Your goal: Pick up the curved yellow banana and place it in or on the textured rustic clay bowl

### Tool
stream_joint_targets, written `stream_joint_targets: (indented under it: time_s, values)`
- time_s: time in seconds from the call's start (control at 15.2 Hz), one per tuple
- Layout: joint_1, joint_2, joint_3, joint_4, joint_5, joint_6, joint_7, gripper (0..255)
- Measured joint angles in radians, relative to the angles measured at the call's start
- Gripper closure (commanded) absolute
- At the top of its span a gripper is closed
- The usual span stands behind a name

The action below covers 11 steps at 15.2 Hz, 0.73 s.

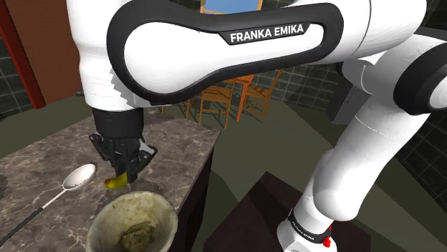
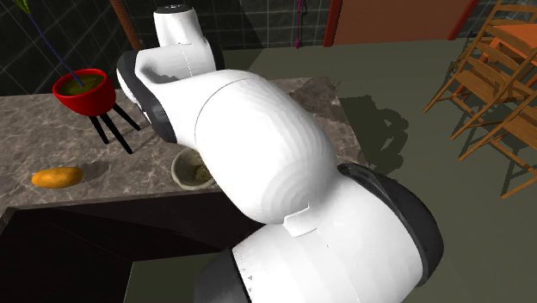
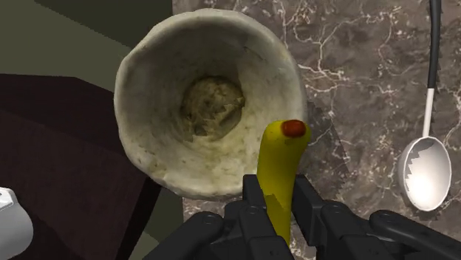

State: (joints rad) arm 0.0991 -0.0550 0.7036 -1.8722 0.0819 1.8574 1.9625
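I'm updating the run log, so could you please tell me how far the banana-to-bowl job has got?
Done: the banana is picked up, clasped in the hand and apparently raised off the marble counter. In hand: it hangs at the rim of the pale rough bowl, not yet over the opening. Left: move it across above the bowl, then release it inside.

A: What colour is the arm?
B: Glossy white and rounded, with black bands at the joints.
A: Any markings?
B: White "FRANKA EMIKA" lettering upper middle; a red spot lower right. The gripper is all black.
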Motion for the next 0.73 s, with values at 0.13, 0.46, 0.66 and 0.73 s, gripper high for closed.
stream_joint_targets:
  time_s: [0.13, 0.46, 0.66, 0.73]
  values:
    - [0.019, -0.025, 0.02, -0.021, 0.017, 0.004, 0.032, 255]
    - [0.031, -0.047, 0.031, -0.092, 0.035, 0.059, 0.045, 255]
    - [0.032, -0.042, 0.034, -0.127, 0.033, 0.097, 0.047, 255]
    - [0.032, -0.037, 0.035, -0.134, 0.03, 0.109, 0.048, 255]
